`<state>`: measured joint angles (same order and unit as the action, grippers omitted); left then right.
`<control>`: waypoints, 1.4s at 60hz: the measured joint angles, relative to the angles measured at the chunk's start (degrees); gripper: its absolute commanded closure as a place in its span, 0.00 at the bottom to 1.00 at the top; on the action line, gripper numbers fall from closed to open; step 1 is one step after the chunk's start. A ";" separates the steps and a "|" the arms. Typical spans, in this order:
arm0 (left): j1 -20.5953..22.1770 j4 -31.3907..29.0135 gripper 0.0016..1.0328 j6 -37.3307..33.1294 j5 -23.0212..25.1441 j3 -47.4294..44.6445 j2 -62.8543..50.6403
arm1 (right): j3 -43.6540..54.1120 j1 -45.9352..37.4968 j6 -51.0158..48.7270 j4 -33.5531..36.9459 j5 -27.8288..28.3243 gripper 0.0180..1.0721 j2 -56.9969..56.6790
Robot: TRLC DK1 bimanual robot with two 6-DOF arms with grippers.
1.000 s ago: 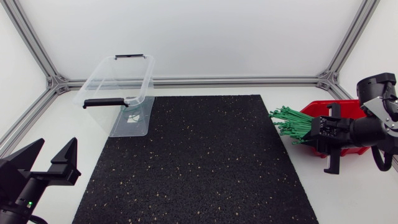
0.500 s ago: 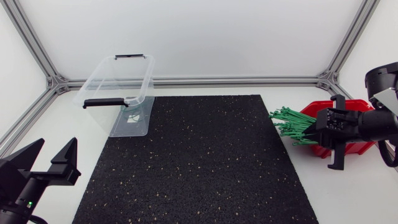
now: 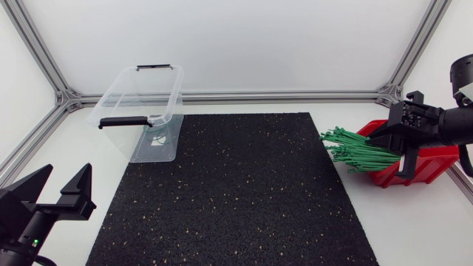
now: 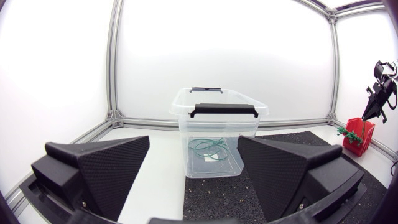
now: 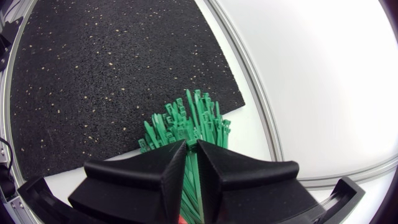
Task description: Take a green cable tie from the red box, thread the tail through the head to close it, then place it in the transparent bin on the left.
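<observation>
Right hand (image 5: 191, 148) has lifted above the red box (image 3: 427, 167), wedges clenched on thin green cable ties (image 3: 353, 148)

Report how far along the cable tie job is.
Done: several looped ties already lie in the transparent bin. In hand: the right gripper has its fingers closed on the green cable ties sticking out of the red box. Left: pull one free, thread it with the open left gripper, bin it.
</observation>
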<state>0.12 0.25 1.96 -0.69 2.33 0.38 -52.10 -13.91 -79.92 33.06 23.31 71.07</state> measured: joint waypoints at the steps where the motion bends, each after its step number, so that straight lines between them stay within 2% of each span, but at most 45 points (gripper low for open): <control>1: 0.00 0.00 0.04 0.00 0.00 0.00 0.00 | -0.35 -0.22 0.26 0.00 0.24 0.83 0.11; 7: 0.00 0.00 0.04 0.00 0.00 0.00 0.00 | -2.32 -0.85 0.92 0.63 0.94 0.81 0.33; 13: 0.00 0.00 0.04 0.00 0.00 0.00 0.00 | -2.78 -0.85 1.46 0.63 0.96 0.53 1.01; 17: 0.00 0.00 0.04 0.00 0.00 0.00 0.00 | -2.78 -0.85 1.55 0.66 0.94 0.49 2.12; 21: 0.00 0.00 0.04 0.00 0.00 0.00 0.00 | -2.69 -0.83 1.60 0.66 0.94 0.31 3.19; 28: 0.00 0.00 0.04 0.00 0.00 0.00 0.00 | -2.32 -0.68 1.95 0.66 0.94 0.29 3.52; 33: 0.00 0.00 0.04 0.00 0.00 0.00 0.00 | -2.30 -0.68 1.95 1.27 0.98 0.21 3.41; 51: 0.00 -0.02 0.04 0.00 0.00 0.00 0.00 | -2.30 -0.83 1.16 2.54 0.94 0.22 2.89; 61: 0.00 -0.02 0.04 0.00 0.00 0.00 0.00 | -1.38 -0.11 -0.15 2.32 0.33 0.45 2.89; 69: 0.00 -0.02 0.04 0.00 0.00 0.00 0.00 | 1.05 1.79 -0.74 0.63 -0.85 0.58 3.32; 77: 0.00 0.00 0.04 0.00 0.00 0.00 0.00 | 4.31 3.06 -1.14 -3.34 -1.99 0.65 3.45; 84: 0.00 0.00 0.04 0.00 0.00 0.00 0.00 | 6.16 3.74 -1.14 -6.86 -3.04 0.66 3.52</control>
<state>0.12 0.25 1.96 -0.69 2.33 0.38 -45.93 -10.17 -81.06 26.20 20.27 74.59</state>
